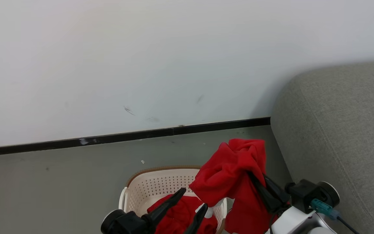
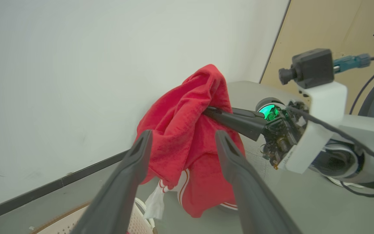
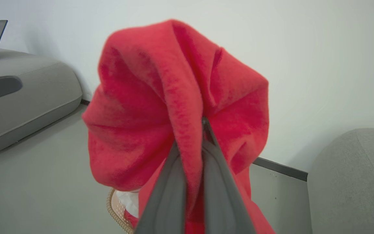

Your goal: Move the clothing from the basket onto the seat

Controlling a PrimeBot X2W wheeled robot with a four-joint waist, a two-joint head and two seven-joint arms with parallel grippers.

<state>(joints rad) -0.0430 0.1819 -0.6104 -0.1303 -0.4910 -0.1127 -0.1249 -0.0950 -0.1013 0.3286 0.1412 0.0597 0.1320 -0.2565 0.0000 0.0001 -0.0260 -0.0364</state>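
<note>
Red soft fabric is found nearest: a second bright red garment [image 1: 177, 214] is laid inside the cream-white perforated plastic basket [image 1: 154, 188] with a brown woven-look rim, which is stood on the grey floor [image 1: 60, 188] at the bottom of the head view. Over that basket the left gripper [image 1: 194, 197] is held with its two long dark fingers spread wide apart, and nothing is gripped by them.

Just beside the basket, on the sofa side, the right gripper [image 1: 256, 180] is clamped together on a bright red soft fabric garment [image 1: 229, 172]. This garment is held up above the basket rim and is draped in thick folds over the closed fingertips. In the left wrist view a white-striped cuff [image 2: 182, 185] and a white scrap of cloth [image 2: 154, 203] are seen hanging at its lower edge.

Further right, the large grey-green fabric-upholstered sofa [image 1: 336, 130] with rounded edges and a stitched seam is seen. The held garment is kept near the sofa's end, not on its seat; whether the two touch cannot be told.

Farthest off, a black skirting board [image 1: 125, 138] is run along the foot of a plain white wall [image 1: 141, 65].
</note>
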